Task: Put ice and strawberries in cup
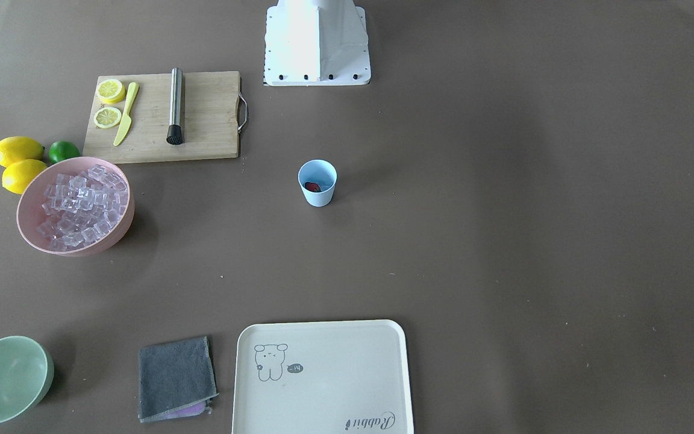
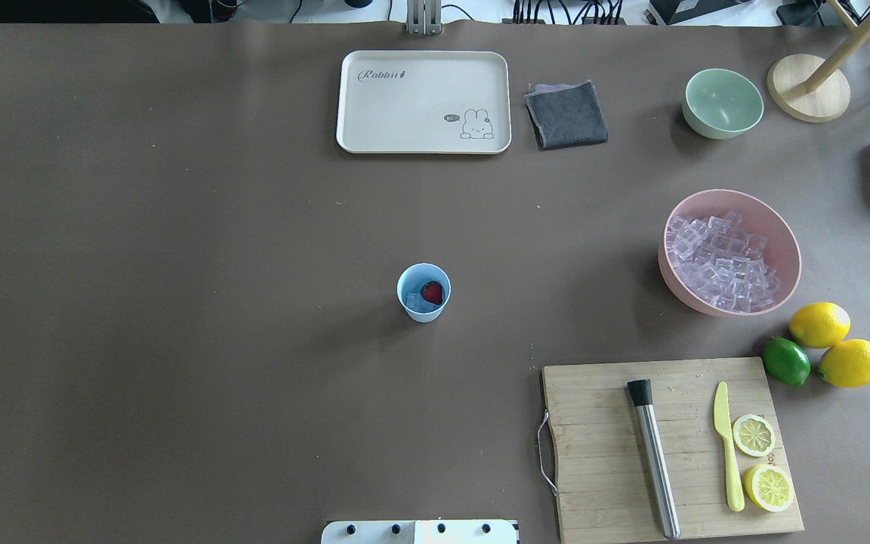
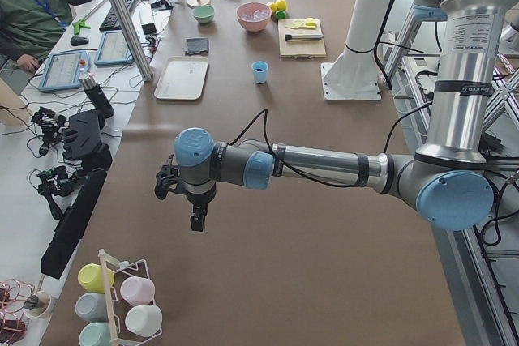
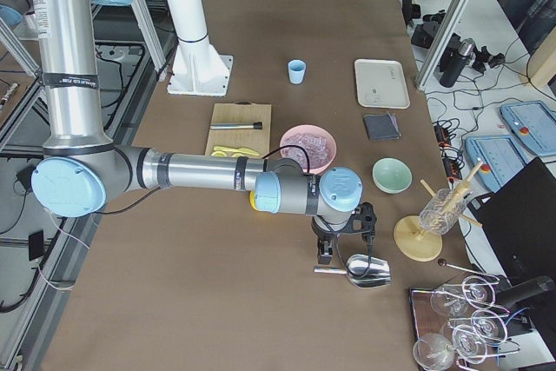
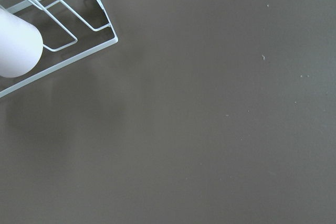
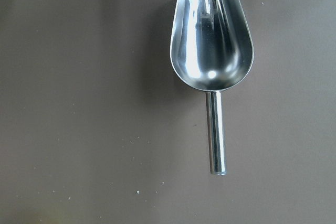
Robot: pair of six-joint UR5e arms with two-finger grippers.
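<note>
The light-blue cup (image 2: 424,292) stands upright mid-table; it also shows in the front view (image 1: 317,182). Inside it lie a red strawberry (image 2: 432,292) and a clear ice cube (image 2: 413,303). More ice (image 2: 722,261) fills the pink bowl (image 2: 782,234). My left gripper (image 3: 193,220) hangs over bare table far from the cup; I cannot tell whether it is open or shut. My right gripper (image 4: 323,256) hangs just above the handle of a metal scoop (image 6: 212,40) lying empty on the table; I cannot tell its state either. Neither wrist view shows any part of its gripper.
A cutting board (image 2: 601,453) holds a muddler (image 2: 654,461), a yellow knife (image 2: 726,446) and lemon slices (image 2: 754,434). Two lemons (image 2: 819,323) and a lime (image 2: 786,360) lie beside it. A tray (image 2: 424,102), grey cloth (image 2: 567,115), green bowl (image 2: 722,102) and cup rack (image 5: 52,40) stand around.
</note>
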